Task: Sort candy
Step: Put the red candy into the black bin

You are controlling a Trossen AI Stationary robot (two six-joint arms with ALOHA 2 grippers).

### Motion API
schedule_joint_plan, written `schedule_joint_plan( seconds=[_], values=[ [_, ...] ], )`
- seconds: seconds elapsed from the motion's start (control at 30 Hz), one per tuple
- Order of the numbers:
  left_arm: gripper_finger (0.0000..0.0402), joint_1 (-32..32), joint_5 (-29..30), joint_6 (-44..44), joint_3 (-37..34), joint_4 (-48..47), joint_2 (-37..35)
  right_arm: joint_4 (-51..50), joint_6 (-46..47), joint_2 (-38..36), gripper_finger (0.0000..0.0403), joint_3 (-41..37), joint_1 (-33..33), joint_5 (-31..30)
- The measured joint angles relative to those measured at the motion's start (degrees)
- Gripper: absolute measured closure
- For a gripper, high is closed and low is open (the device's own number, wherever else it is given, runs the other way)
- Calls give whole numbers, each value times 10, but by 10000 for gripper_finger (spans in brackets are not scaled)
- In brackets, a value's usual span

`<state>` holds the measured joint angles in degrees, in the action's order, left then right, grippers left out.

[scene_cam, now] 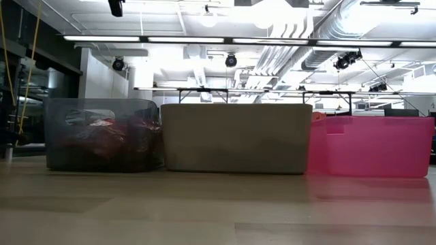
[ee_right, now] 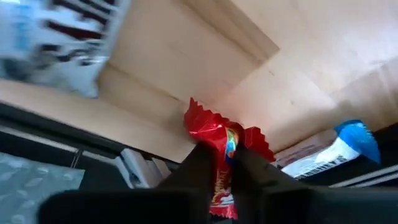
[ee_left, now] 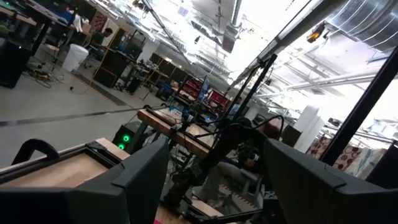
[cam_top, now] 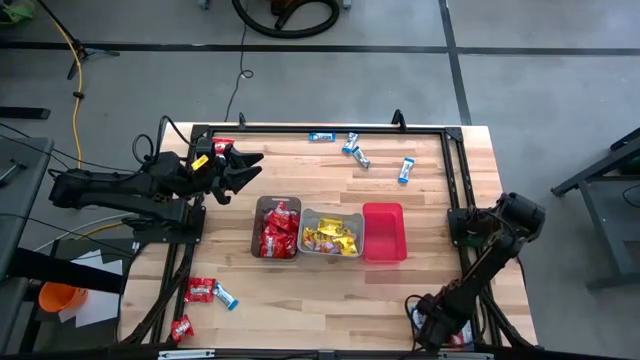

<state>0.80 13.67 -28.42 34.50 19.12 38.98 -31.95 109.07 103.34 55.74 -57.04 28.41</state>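
The candy lies scattered. Slim blue-and-white bars point(cam_top: 351, 143) rest at the table's far edge, and red packets point(cam_top: 199, 290) lie with one blue bar point(cam_top: 226, 296) at the near left. My right gripper point(cam_top: 420, 318) is low at the near right edge, shut on a red packet point(ee_right: 219, 138). A blue-and-white bar point(ee_right: 341, 146) lies close beside it. My left gripper point(cam_top: 238, 170) hovers open at the far left, holding nothing; in its wrist view its fingers point(ee_left: 143, 171) point above the table into the room. My right gripper pinches the red packet between its two fingers point(ee_right: 198, 171), across the packet's middle point(ee_right: 224, 155). It comes slanting down from above. The packet's crimped end point(ee_right: 202, 118) sticks out past the fingertips over the wood. Whether the packet is clear of the table I cannot tell.
Three bins stand in a row mid-table: a dark one point(cam_top: 278, 228) with red packets, a grey one point(cam_top: 331, 235) with yellow packets, and a pink one point(cam_top: 384, 232). A black frame rail point(cam_top: 330, 128) runs round the table. One red packet point(cam_top: 224, 146) lies at the far left corner.
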Motion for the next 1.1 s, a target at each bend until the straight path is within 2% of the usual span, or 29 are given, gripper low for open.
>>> schedule_joint_plan(
  seconds=[0.03,0.2,0.33,0.43,0.5,0.7,0.87,0.97,1.1],
  values=[
    [149,0,0,0,0,0,0,-6,-8,-4,385,4,1,-14],
    [149,0,0,0,0,-10,0,-86,-49,-55,372,36,22,-107],
    [149,0,0,0,0,-20,0,-121,-117,-113,395,53,49,-243],
    [149,0,3,0,0,-22,0,-108,-193,-148,391,54,79,-358],
    [149,0,5,0,0,-25,0,-90,-263,-159,388,54,107,-410],
    [149,0,5,-7,0,-28,0,30,-533,-148,391,54,230,-474],
    [149,0,5,-10,0,-30,0,210,-690,-145,392,53,344,-537],
    [149,0,5,-9,0,-31,0,341,-784,-145,392,53,404,-530],
    [149,0,5,3,0,-46,0,473,-878,-145,393,53,459,-459]
  ],
)
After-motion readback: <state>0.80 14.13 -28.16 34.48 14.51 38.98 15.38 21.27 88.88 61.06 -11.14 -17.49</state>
